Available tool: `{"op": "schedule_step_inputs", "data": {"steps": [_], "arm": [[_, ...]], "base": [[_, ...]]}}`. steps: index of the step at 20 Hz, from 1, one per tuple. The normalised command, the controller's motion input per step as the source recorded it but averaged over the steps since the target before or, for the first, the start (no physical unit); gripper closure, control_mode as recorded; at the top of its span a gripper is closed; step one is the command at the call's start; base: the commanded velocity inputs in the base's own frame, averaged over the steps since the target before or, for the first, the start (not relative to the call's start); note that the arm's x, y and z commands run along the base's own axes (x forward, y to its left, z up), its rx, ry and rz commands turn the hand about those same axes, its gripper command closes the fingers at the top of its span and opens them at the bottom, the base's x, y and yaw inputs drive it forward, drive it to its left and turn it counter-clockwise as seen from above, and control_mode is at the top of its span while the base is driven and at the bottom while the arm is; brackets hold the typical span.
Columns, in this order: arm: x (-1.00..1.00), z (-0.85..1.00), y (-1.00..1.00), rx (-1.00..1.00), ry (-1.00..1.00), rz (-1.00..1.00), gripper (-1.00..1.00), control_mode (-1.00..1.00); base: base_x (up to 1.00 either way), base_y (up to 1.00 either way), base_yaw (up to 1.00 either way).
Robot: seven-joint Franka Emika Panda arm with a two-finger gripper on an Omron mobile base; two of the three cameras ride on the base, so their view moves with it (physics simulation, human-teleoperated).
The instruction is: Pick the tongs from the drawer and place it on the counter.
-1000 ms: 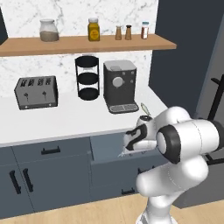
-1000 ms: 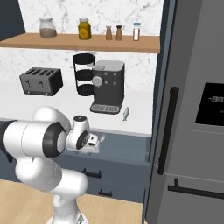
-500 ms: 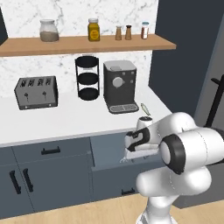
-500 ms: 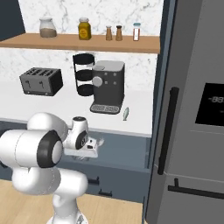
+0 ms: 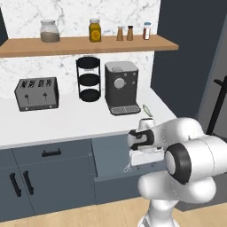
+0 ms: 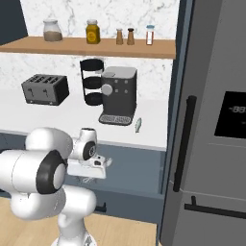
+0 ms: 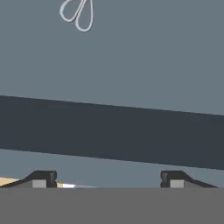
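The tongs point(image 7: 78, 14) lie on the grey floor of the open drawer point(image 7: 144, 57), showing as thin silvery loops at the top of the hand view. In the left base view the tongs point(image 5: 127, 168) are a small white shape just left of and below my hand. My gripper point(image 7: 109, 178) is open, its two dark fingertips point(image 7: 43, 177) wide apart with nothing between them. It hangs over the drawer's front part, short of the tongs. The drawer point(image 5: 111, 153) is pulled out under the white counter point(image 5: 66, 122). My gripper point(image 5: 142, 156) sits low over its right half.
On the counter stand a toaster point(image 5: 36, 93), a black tiered rack point(image 5: 89, 79) and a coffee machine point(image 5: 121, 87), with a small silvery object point(image 5: 146, 110) beside it. A wooden shelf point(image 5: 88, 44) carries jars. A tall dark fridge point(image 6: 211, 134) rises on the right.
My hand has sunk a little lower toward the open drawer, and the arm's big joint has swung down and to the right. The tongs have moved outward with the drawer.
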Motion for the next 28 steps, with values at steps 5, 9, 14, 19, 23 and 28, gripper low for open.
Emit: {"op": "schedule_step_inputs", "data": {"steps": [5, 9, 14, 19, 23, 28], "arm": [[0.05, 0.83, 0.09, 0.08, -0.22, -0.01, -1.00, -1.00], [0.52, 0.10, 0.07, 0.06, -0.07, 0.00, -1.00, -1.00], [0.39, -0.69, 0.03, 0.00, -0.07, -0.03, -1.00, -1.00], [0.63, -0.01, 0.01, 0.00, -0.02, -0.06, -1.00, -1.00], [0.13, -0.14, 0.01, 0.00, 0.00, -0.01, -1.00, -1.00], [0.05, -0.61, 0.01, -0.01, -0.10, 0.00, -1.00, -1.00]], "base": [[0.00, 0.00, 0.00], [0.00, 0.00, 0.00], [0.00, 0.00, 0.00], [0.00, 0.00, 0.00], [0.00, 0.00, 0.00], [0.00, 0.00, 0.00]]}}
